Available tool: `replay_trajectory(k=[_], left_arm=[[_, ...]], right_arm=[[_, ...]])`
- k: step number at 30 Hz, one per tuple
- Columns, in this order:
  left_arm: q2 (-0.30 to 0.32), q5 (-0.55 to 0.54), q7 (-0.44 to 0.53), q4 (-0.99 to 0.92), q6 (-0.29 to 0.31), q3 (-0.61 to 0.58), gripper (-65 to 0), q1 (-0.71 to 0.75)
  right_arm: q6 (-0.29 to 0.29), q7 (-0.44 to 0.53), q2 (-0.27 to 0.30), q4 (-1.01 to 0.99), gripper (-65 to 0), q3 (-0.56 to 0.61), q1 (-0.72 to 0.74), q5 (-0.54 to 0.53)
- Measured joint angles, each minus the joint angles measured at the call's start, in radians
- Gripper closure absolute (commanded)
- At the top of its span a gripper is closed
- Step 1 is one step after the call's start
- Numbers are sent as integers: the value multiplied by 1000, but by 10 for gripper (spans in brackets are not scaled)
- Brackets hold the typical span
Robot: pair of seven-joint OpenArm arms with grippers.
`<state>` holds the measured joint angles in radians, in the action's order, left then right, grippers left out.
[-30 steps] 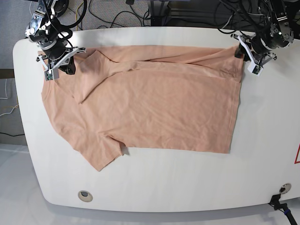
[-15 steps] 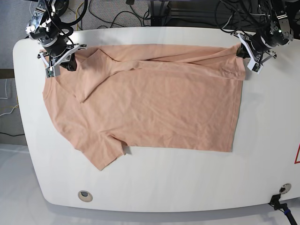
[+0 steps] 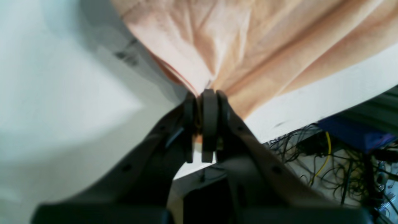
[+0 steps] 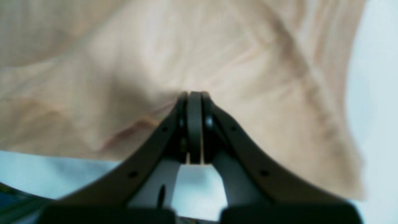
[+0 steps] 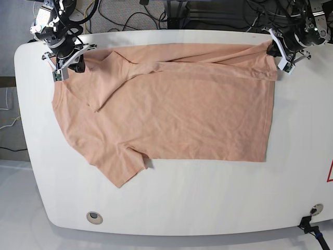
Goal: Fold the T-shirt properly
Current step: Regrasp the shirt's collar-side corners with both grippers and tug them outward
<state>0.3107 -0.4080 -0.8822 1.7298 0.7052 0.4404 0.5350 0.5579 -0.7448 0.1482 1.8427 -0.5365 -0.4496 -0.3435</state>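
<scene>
The salmon-peach T-shirt (image 5: 171,109) lies spread across the white table (image 5: 208,198), one short sleeve pointing to the near left. My left gripper (image 5: 273,52) is at the shirt's far right corner, shut on a pinch of its cloth; in the left wrist view the gripper (image 3: 203,99) clamps gathered folds of the T-shirt (image 3: 248,46). At the far left corner my right gripper (image 5: 73,65) is shut on the shoulder area. The right wrist view shows that gripper (image 4: 193,96) closed on the T-shirt (image 4: 155,62), which is lifted off the table there.
Cables and dark equipment (image 5: 171,13) lie behind the table's far edge. A round hole (image 5: 94,216) sits near the front left edge and a small fitting (image 5: 314,210) at the front right. Bare table (image 3: 46,93) spreads beside the left gripper.
Both grippers have moved toward the far edge of the table, dragging the shirt with them. The left gripper closed on the far right corner. The cloth is still about as wide, with the same folds.
</scene>
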Motion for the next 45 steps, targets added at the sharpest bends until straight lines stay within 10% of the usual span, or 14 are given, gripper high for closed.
replay_trajectory(k=[11, 24, 28, 38, 45], left_arm=[[0, 1, -3, 0, 0, 0, 0, -2], [0, 5, -6, 0, 0, 0, 0, -3], [0, 4, -6, 0, 0, 0, 0, -3], [19, 7, -8, -1, 3, -3, 0, -3], [19, 8, -10, -1, 3, -3, 0, -3]], right_arm=[[30, 0, -3, -5, -448, -170, 44, 71], [131, -1, -4, -185, -455, -336, 73, 72], [135, 0, -4, -183, -417, -343, 72, 71], [135, 0, -8, -183, -60, -339, 72, 70], [139, 1, -32, -183, 0, -339, 70, 67]])
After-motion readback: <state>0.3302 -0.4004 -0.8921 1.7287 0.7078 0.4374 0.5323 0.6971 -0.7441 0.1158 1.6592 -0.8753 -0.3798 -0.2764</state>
